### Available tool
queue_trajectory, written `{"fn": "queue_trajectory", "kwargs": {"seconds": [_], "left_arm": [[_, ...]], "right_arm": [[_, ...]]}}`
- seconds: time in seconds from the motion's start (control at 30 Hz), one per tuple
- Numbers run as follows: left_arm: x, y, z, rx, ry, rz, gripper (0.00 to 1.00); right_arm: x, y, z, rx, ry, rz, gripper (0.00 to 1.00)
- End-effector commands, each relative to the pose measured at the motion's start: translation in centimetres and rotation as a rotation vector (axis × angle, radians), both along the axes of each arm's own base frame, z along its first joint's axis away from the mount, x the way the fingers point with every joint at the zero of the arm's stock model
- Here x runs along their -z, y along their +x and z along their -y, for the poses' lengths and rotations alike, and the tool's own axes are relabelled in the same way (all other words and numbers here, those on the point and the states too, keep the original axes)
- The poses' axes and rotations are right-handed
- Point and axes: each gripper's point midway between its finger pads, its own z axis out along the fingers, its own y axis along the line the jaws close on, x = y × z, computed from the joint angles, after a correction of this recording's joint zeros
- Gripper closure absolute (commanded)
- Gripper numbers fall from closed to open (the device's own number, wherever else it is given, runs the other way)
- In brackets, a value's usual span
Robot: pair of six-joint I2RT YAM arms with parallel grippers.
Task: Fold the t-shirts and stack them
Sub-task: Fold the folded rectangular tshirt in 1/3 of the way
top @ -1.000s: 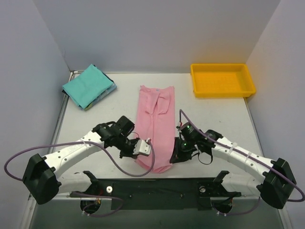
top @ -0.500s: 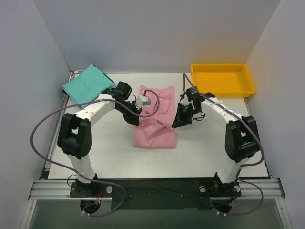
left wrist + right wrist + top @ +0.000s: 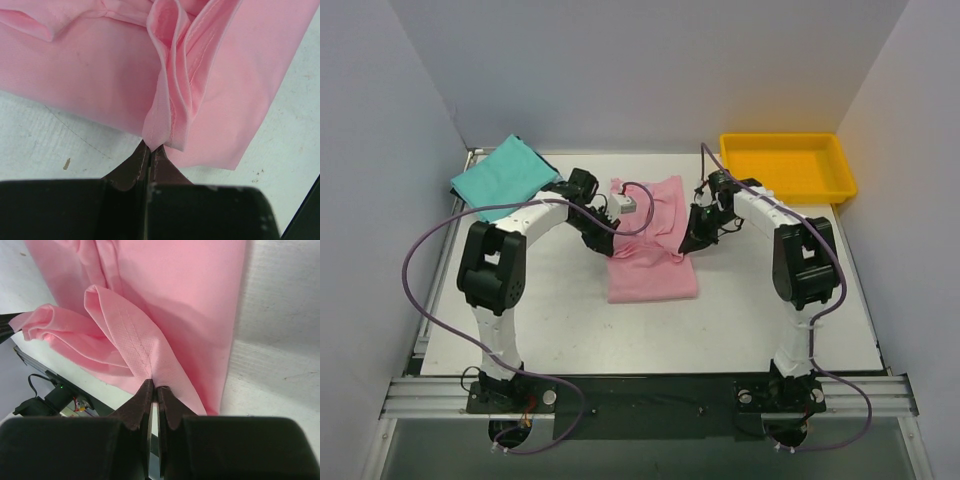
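Note:
The light pink t-shirt [image 3: 655, 262] lies mid-table, folded over on itself, its far part flat and its near end lifted. My left gripper [image 3: 613, 237] is shut on the shirt's left edge; the left wrist view shows the pinched cloth [image 3: 167, 100] at the fingertips [image 3: 135, 162]. My right gripper [image 3: 692, 238] is shut on the shirt's right edge; the right wrist view shows a seamed fold [image 3: 135, 345] held between the fingertips [image 3: 142, 397]. A folded teal-green t-shirt [image 3: 503, 177] lies at the far left on top of a blue one, whose edge is barely visible.
A yellow plastic tray [image 3: 788, 168] stands at the far right. Grey walls close the back and both sides. Both arms reach far forward with purple cables looping over the table.
Both grippers have carried the pink shirt's near end away from the bases toward the far end, folding over about a third of the long strip. In the last half second they moved slightly farther back.

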Motion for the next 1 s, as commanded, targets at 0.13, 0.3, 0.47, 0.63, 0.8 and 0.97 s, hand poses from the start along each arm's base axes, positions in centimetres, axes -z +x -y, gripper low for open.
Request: {"fn": "queue_trajectory", "kwargs": {"seconds": [0.13,0.3,0.47,0.63,0.8,0.97], "left_arm": [[0.3,3.0,0.5,-0.01,-0.003,0.088,1.0],[0.9,3.6,0.2,-0.012,0.021,0.102,0.83],[0.2,4.8,-0.3,-0.048,0.045,0.117,0.54],[-4.8,7.4,-1.1,-0.131,-0.035,0.172,0.43],[-6.4,3.5,0.0,-0.035,-0.071,0.12,0.58],[-2.2,-1.4,0.6,0.053,-0.056,0.014,0.82]], "right_arm": [[1.0,0.6,1.3,0.018,-0.065,-0.02,1.0],[2.2,0.8,2.5,0.046,-0.113,-0.031,1.0],[1.9,2.3,3.5,0.082,-0.135,-0.004,0.6],[-2.5,4.8,7.6,0.172,-0.216,0.16,0.57],[-4.2,1.5,5.4,0.012,-0.246,0.254,0.81],[-1.1,-1.9,1.2,-0.068,-0.144,0.146,1.0]]}}
